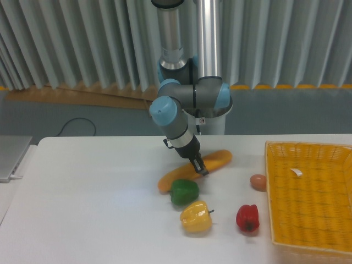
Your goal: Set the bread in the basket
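Camera view from the front: one arm, one gripper (199,166), down at the table (88,209) near the middle. Gripper tip sits right on the mid-section of the bread (212,162); fingers are dark and small, they look closed around the loaf but can't tell for sure whether they're clamped on it or just touching.

One bread: long orange loaf, lying tilted on the table, right end up toward the back, left end lower and toward the front, just behind the green pepper (183,192). Its left end is touching or very nearly touching that pepper. Loaf is on the table, not in the basket, well left of it.

One basket (275,220): yellow-orange mesh, rectangular, at the right edge, partly cut off by the frame. One small white tag (296,172) inside near the back. Nothing else seen in it.

Three peppers: one green, one yellow (196,216), one red (247,218). Green and yellow are close together, yellow in front of green; red stands apart, to the right, just beside the basket's left rim.

One tan egg-like ball (257,182), behind the red pepper, just left of the basket.

One grey flat object (11,157) at the far left edge, partly out of frame.
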`<state>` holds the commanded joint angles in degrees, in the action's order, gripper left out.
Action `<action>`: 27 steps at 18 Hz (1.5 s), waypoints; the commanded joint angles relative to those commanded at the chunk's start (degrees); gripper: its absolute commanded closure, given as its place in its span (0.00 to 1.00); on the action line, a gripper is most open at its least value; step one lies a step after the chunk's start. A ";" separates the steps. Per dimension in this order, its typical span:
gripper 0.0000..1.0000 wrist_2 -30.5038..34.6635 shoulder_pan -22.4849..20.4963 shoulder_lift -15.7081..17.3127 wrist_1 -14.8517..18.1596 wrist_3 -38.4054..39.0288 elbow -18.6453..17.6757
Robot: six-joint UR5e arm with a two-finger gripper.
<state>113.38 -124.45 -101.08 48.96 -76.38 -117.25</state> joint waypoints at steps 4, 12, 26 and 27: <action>0.92 -1.41 -0.97 1.41 0.79 0.08 0.79; 0.00 -18.88 -4.55 3.85 1.75 6.72 2.55; 0.00 -24.00 -11.95 8.70 11.69 2.73 0.88; 0.00 -24.26 -13.00 9.05 11.52 2.64 0.10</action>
<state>89.12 -137.45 -92.03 60.47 -73.74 -117.15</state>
